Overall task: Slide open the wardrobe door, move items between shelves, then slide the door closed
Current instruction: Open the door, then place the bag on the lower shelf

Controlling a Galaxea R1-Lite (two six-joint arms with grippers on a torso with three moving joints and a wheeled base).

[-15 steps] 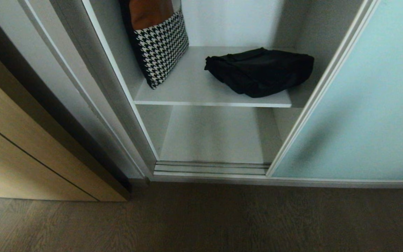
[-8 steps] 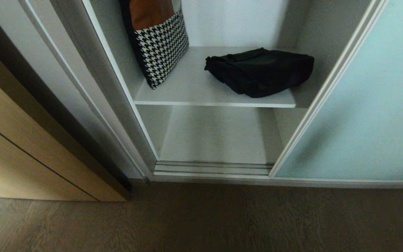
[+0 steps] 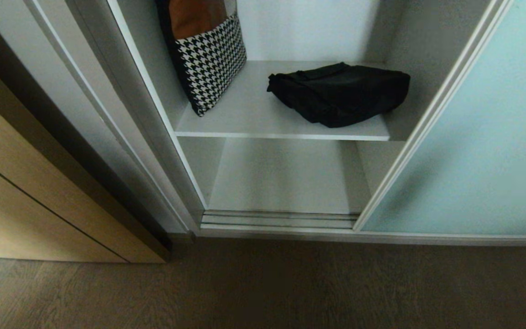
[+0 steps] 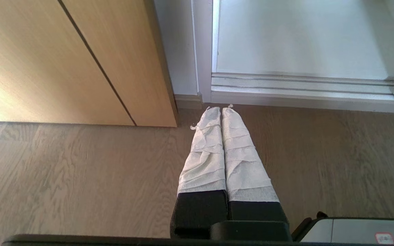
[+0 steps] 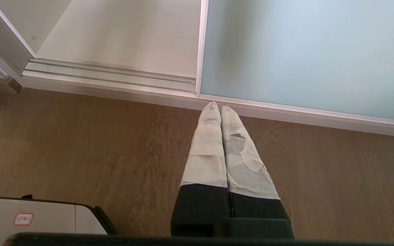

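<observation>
- Aqua frosted glass fills the right of the head view: the sliding wardrobe door [image 3: 482,137], in its thin silver frame, stands slid to the right, leaving the white wardrobe's left part open.
- Inside the opening, the upper of two white shelves [image 3: 254,119] carries the black fabric bag [image 3: 340,93], which lies flat towards the shelf's right end, close to the door's edge.
- On the same shelf, at its left end, a brown-and-houndstooth cushion [image 3: 208,59] stands tilted against the wardrobe's side wall, apart from the bag.
- The lower shelf [image 3: 281,178] sits just behind the silver floor tracks [image 3: 276,219].
- A light wood-grain door [image 3: 30,205] with a dark groove stands to the left of the wardrobe, and brown wooden flooring [image 3: 263,283] runs in front.
- Neither arm shows in the head view.
- The left pincer [image 4: 221,109] hangs over the floor, its tips pointing at the corner where the wood-grain door meets the wardrobe frame; its pale wrapped fingers [image 4: 204,153] are pressed together and hold nothing.
- The right pincer [image 5: 220,106] hangs over the floor with its tips pointing at the bottom rail of the sliding door; its wrapped fingers [image 5: 207,150] are likewise pressed together and empty.
</observation>
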